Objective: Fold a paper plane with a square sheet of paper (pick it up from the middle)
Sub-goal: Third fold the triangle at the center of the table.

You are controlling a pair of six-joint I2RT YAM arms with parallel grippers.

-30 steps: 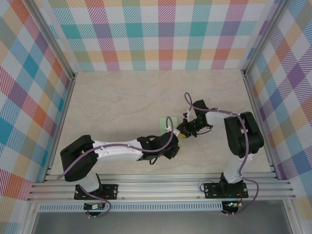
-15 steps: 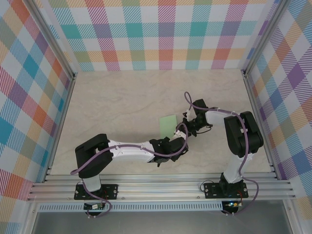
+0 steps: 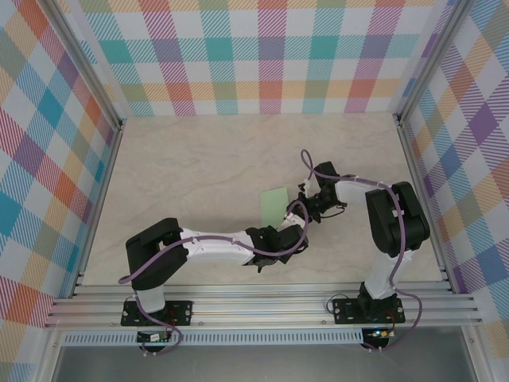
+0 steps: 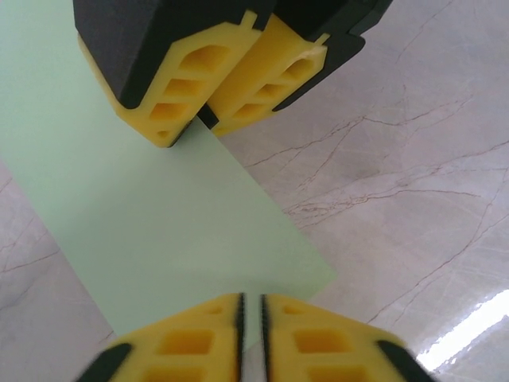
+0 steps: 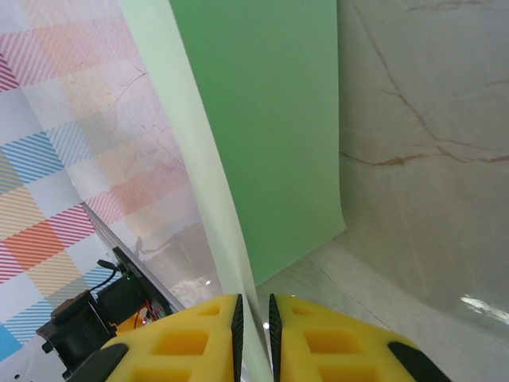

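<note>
Marble table (image 3: 199, 159): left arm (image 3: 215, 245) stretched low, right fingers (image 5: 334, 350) slightly open around green sheet (image 3: 273, 203)

This looks like a robot lab. A left arm (image 3: 207, 245) and a right arm (image 3: 395, 219) are bolted to a metal rail (image 3: 262, 306) at 6 o'clock. Bright checked walls (image 3: 270, 56) at 9, 12 and 3 o'clock box in a stone-look table (image 3: 199, 159).

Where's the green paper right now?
In the top view the green paper is just right of table centre, beside where the two arms meet. The left gripper and right gripper both have their jaws slightly open at its edge.
</note>
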